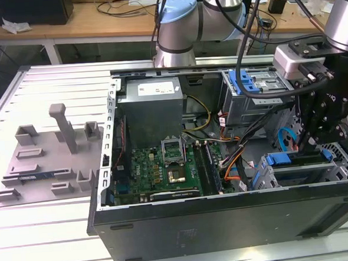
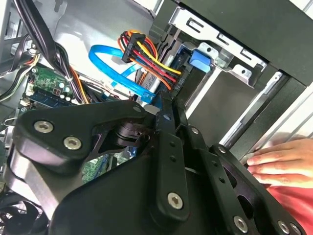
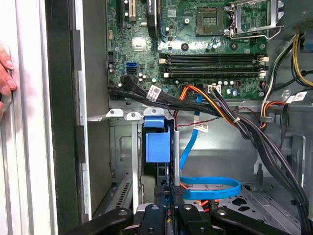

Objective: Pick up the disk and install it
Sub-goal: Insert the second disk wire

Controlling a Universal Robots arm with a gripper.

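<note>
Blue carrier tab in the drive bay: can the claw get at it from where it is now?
Probably yes. In the first wrist view the claw nearly lines up with the blue carrier tab, with nothing between them. The blue data cable loops close beside the claw and might snag.

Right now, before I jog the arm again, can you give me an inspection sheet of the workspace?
Surface: white slatted table carrying the open computer case.
Job's things: disk, its blue carrier end showing upright in the drive bay; the drive body is hidden.
Clutter: grey fixture tray beside the case, on the exterior view's left.
Grippers: gripper shut on something, tips at the disk's bay.
Cables: blue data cable looped close to the gripper; orange-and-yellow power bundle near the bay.
Surroundings: a person's hand rests on the table beside the case; wooden bench behind.
</note>
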